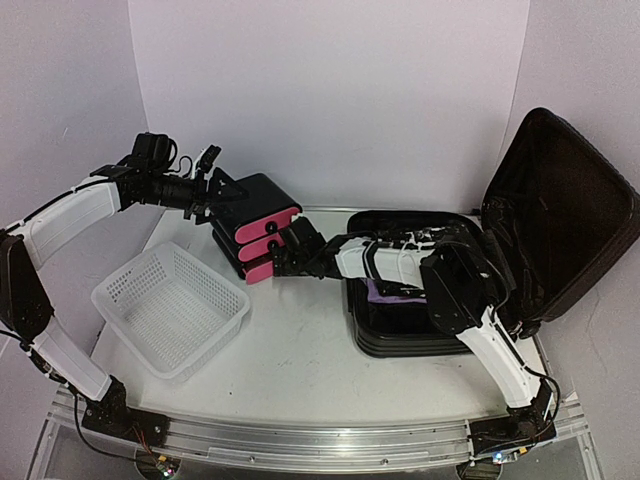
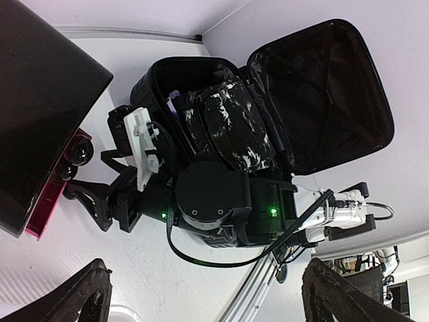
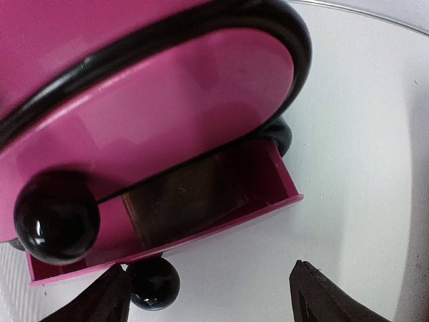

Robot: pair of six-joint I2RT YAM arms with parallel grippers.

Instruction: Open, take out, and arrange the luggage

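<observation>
luggage (image 1: pixel 400 335) open at worktop's (image 1: pixel 300 350) right, lid up. R tool (image 3: pixel 208 295) spread wide, empty, straddling knob (image 3: pixel 153 282) of pink drawer box (image 1: pixel 262 200); L tool (image 2: pixel 214 295) fully open, empty. Suggest backing R straight off knob w/o snagging it.

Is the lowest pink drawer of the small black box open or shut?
Open, at least partly: the lowest pink drawer is pulled out past the drawer above, and its inside shows.
</observation>
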